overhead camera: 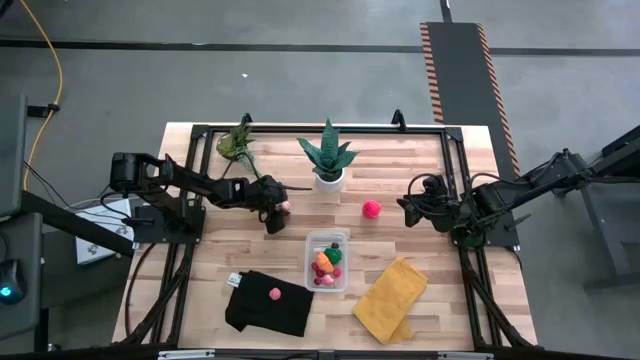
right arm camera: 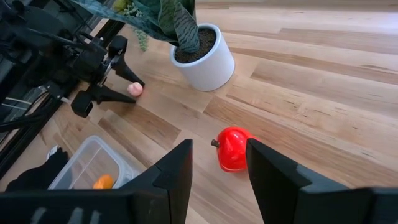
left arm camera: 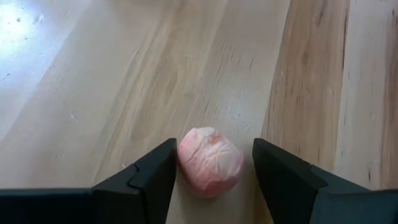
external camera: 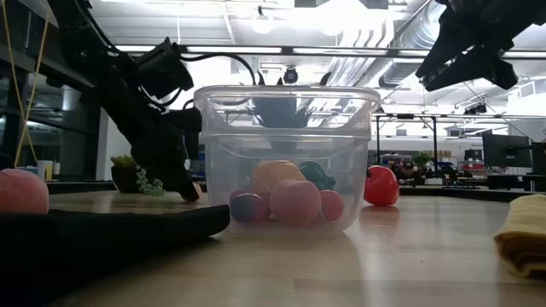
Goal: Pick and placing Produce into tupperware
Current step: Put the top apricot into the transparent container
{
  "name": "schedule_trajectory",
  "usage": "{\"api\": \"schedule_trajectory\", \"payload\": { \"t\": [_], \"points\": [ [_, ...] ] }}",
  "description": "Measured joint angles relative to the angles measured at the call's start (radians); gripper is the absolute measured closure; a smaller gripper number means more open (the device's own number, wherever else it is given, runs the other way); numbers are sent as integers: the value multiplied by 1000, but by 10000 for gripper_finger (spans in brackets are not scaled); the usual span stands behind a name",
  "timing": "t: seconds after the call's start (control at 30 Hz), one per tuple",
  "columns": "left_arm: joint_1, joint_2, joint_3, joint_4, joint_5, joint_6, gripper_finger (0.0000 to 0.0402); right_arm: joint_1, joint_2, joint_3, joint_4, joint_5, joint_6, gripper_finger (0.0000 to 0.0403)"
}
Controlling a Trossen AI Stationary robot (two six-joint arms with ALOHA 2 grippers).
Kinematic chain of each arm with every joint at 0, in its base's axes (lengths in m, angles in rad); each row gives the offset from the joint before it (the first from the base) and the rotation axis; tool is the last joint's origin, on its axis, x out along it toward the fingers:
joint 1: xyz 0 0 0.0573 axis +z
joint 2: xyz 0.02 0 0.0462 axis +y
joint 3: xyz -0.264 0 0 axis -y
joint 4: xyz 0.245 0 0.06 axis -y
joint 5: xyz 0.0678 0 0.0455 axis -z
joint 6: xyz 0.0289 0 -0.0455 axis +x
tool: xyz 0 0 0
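Left gripper (left arm camera: 211, 168): lowered to the desk left of centre, fingers apart on either side of a pale pink fruit (left arm camera: 210, 162), one finger touching it, the other just beside it; not yet clamped.
Right gripper (right arm camera: 219, 168): raised over the right half of the desk, fingers apart and holding nothing, above a red fruit (overhead camera: 371, 209).
Container (overhead camera: 327, 261): clear, near the front middle of the desk, with orange, green and pink pieces inside.
Open room: bare wood lies between the pink fruit and the container.
Edges: a black cloth (overhead camera: 270, 305) carrying a pink piece (overhead camera: 274, 293) and a yellow cloth (overhead camera: 392, 298) lie at the front edge; a white-potted plant (overhead camera: 328, 160) stands by the back edge.
Hard to make out: the pieces inside the container overlap.
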Motion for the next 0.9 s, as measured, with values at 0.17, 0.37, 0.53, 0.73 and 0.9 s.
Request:
{"api": "schedule_trajectory", "payload": {
  "t": [0.17,0.37,0.53,0.73,0.9],
  "points": [
    [0,0,0,-1,-2,-2,229,0,0,0,-5,0,0,261],
    [0,0,0,-1,1,-22,260,0,0,0,-5,0,0,261],
    [-1,-28,0,-19,64,-32,273,0,0,0,-5,0,0,261],
    [0,-123,0,-74,65,-48,276,0,0,0,-6,0,0,261],
    [-1,-232,0,-131,65,-70,277,0,0,0,-14,0,0,261]
  ]
}}
